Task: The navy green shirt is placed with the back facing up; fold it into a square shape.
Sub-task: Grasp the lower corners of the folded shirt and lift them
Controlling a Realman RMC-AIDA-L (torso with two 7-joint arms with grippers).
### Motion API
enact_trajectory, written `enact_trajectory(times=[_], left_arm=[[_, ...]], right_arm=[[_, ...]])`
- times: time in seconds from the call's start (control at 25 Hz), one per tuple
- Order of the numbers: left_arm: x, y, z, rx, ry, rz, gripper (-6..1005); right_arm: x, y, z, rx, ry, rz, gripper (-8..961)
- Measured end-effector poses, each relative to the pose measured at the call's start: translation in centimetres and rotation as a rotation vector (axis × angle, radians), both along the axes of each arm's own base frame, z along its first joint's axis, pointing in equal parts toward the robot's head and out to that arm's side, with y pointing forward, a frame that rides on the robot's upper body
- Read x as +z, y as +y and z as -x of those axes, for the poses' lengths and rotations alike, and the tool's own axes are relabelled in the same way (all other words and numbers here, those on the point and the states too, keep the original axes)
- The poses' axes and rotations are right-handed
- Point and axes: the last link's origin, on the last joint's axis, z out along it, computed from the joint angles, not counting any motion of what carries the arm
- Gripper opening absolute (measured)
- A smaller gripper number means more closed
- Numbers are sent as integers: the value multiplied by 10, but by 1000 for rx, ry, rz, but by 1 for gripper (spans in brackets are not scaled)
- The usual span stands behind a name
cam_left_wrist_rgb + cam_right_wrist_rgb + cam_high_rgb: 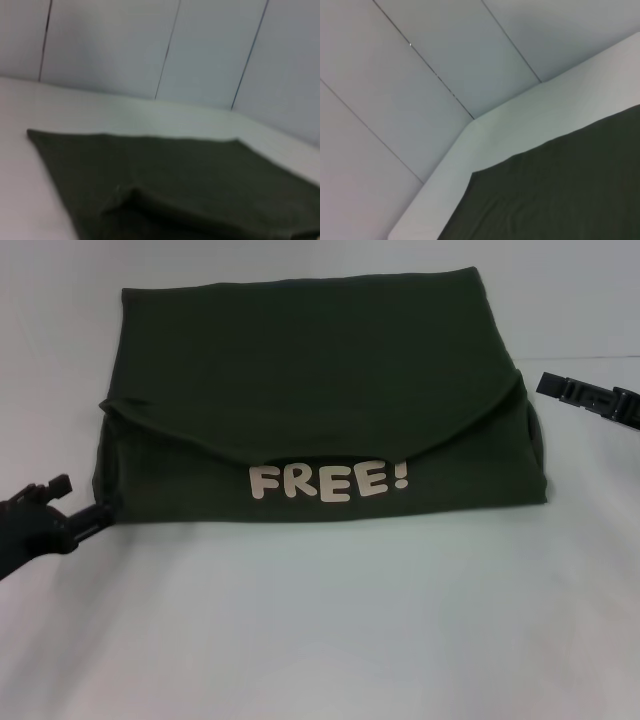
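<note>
bare white surface fills the bottom of the head frame, so we've got room up front. our left gripper sits lower left, jaws spread, tips right at the navy green shirt's near left corner, pinching nothing as far as we can tell. the shirt lies mid-frame, already folded into a wide bundle with "free!" showing, long axis running left to right. our right gripper hangs at the right edge, off the cloth; can't tell its jaws. left arm's nearer, we'd guess.
</note>
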Motion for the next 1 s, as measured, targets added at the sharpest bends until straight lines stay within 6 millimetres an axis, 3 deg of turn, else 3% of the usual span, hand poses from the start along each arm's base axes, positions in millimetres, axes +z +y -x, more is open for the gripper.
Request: enact_trajectory(times=[0.36, 1.0], left_arm=[[-19, 10, 9, 28, 166, 40, 860], [-36, 24, -3, -23, 263, 109, 859]], right_arm=[[-7, 8, 5, -29, 13, -14, 736], [-12, 12, 4, -59, 9, -29, 735]])
